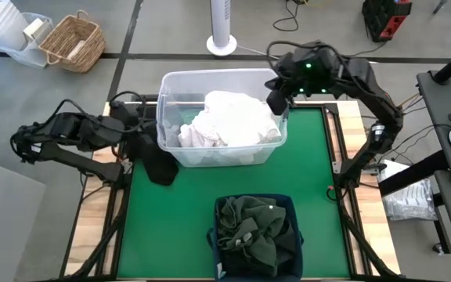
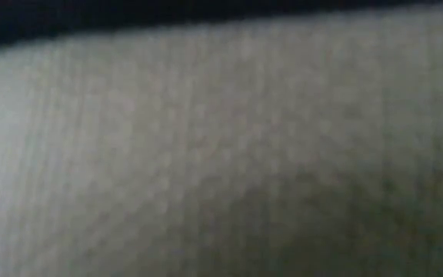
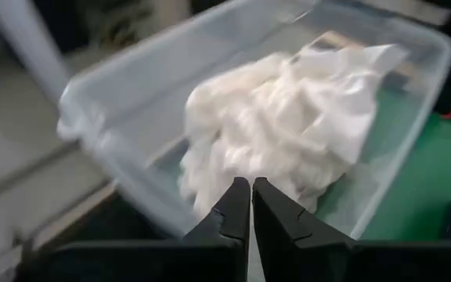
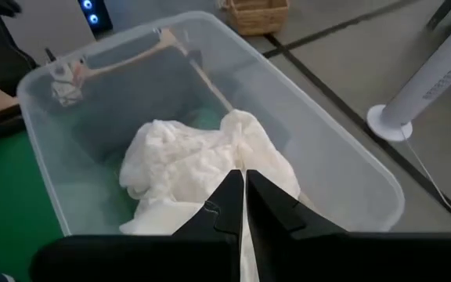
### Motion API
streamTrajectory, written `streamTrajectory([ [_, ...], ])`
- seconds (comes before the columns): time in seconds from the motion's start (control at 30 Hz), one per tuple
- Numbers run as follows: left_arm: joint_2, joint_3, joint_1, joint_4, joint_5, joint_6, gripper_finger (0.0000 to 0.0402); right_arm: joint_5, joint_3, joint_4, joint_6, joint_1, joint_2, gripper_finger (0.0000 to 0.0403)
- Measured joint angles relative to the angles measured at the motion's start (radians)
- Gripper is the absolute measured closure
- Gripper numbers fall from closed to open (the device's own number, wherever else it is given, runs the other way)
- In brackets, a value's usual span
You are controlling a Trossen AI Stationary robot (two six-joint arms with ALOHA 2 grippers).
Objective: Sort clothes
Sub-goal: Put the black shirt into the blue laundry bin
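White clothes point(image 1: 229, 121) point(image 3: 288, 117) point(image 4: 202, 164) lie heaped inside a clear plastic tub point(image 1: 210, 74) at the far middle of the green mat. Dark green clothes point(image 1: 253, 227) fill a navy bin point(image 1: 292, 205) at the near edge. My left gripper point(image 1: 161, 168) point(image 3: 250, 188) is shut with nothing in it, just off the tub's left near corner. Above the tub's far right corner hangs my right gripper point(image 1: 275, 100) point(image 4: 243, 184), also shut and holding nothing, over the white heap.
A bare strip of green mat point(image 1: 225, 182) lies between tub and bin. A wicker basket point(image 1: 73, 41) and a white fan base point(image 1: 221, 43) stand on the floor beyond the table. A blurred pale surface point(image 2: 221, 154) close to the lens fills the low view.
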Motion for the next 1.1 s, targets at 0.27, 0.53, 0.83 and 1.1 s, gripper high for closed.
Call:
streamTrajectory([
  [0.27, -0.007, 0.03, 0.0, -0.259, -0.003, -0.321, 0.0401, 0.002, -0.011, -0.004, 0.008, 0.0, -0.002, 0.0394],
  [0.53, 0.003, 0.009, 0.005, -0.415, 0.036, -0.692, 0.0401, 0.003, -0.056, -0.004, 0.007, 0.0, 0.021, 0.0394],
  [0.83, 0.022, -0.117, 0.089, -0.417, 0.131, -0.839, 0.0401, 0.002, -0.065, -0.003, 0.007, 0.0, 0.025, 0.0394],
  [1.1, 0.021, -0.266, 0.123, -0.419, 0.182, -0.914, 0.0401, -0.002, -0.064, -0.003, 0.011, 0.0, 0.018, 0.0394],
])
